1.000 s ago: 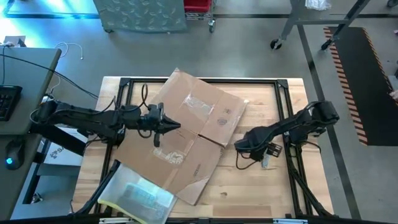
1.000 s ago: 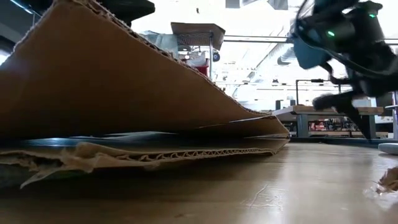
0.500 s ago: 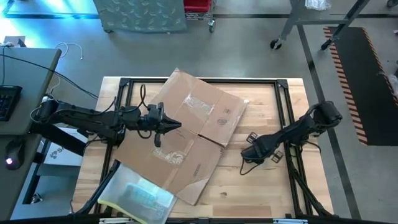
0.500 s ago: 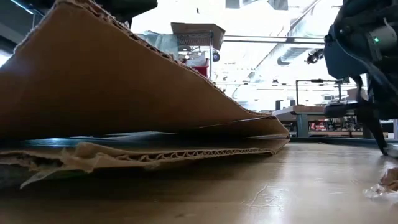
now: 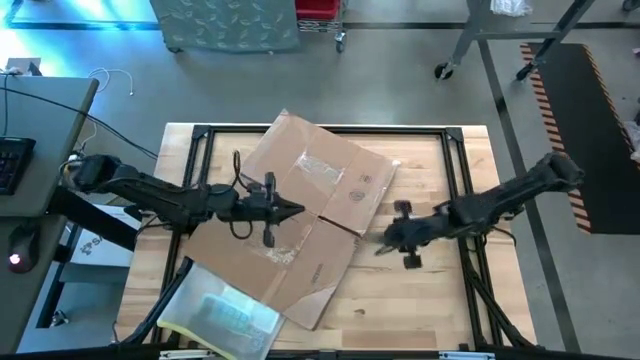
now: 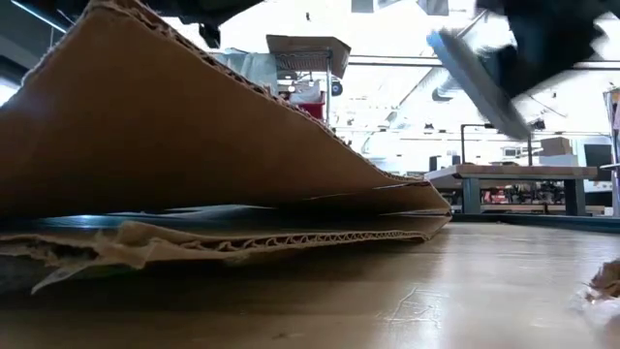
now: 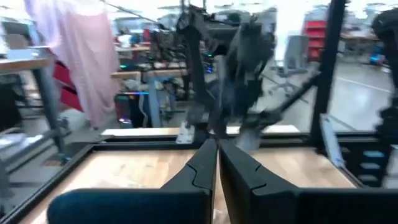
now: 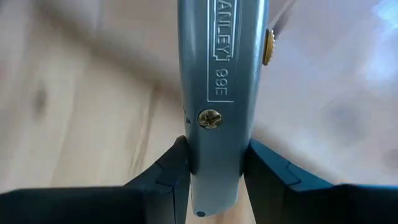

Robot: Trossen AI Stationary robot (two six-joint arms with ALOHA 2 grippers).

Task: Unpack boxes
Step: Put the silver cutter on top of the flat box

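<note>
The box [image 5: 310, 215] is a brown cardboard carton lying flattened in the middle of the table, its flaps spread and one panel slanting up [image 6: 194, 126]. My left gripper [image 5: 298, 210] is shut and points level toward the table's right edge, above the box's middle; its fingers [image 7: 208, 158] have nothing between them. Just off the box's right edge, my right gripper [image 5: 385, 240] is shut on a blue-grey utility knife [image 8: 217, 93], which also shows raised and blurred in the low view [image 6: 475, 82]. My right gripper pinches the knife's handle near its rear end [image 8: 214, 168] between its two fingers, which sit on the handle's two narrow edges. The knife runs forward along the fingers, its lettered flat side toward the wrist camera. It is lifted clear of the table and slants downward.
A flat clear sleeve with a yellow edge [image 5: 220, 320] lies at the table's near left corner. Strips of clear tape [image 5: 320, 165] show on the box. A crumpled scrap [image 6: 605, 281] lies on the wood at the right. A black frame [image 5: 455, 180] borders the table.
My right gripper has risen from the table top at the right with the knife, now lifted clear, and has rolled about its own line. My left gripper has moved a little toward the table's right edge over the box and rolled slightly. The box has stayed put.
</note>
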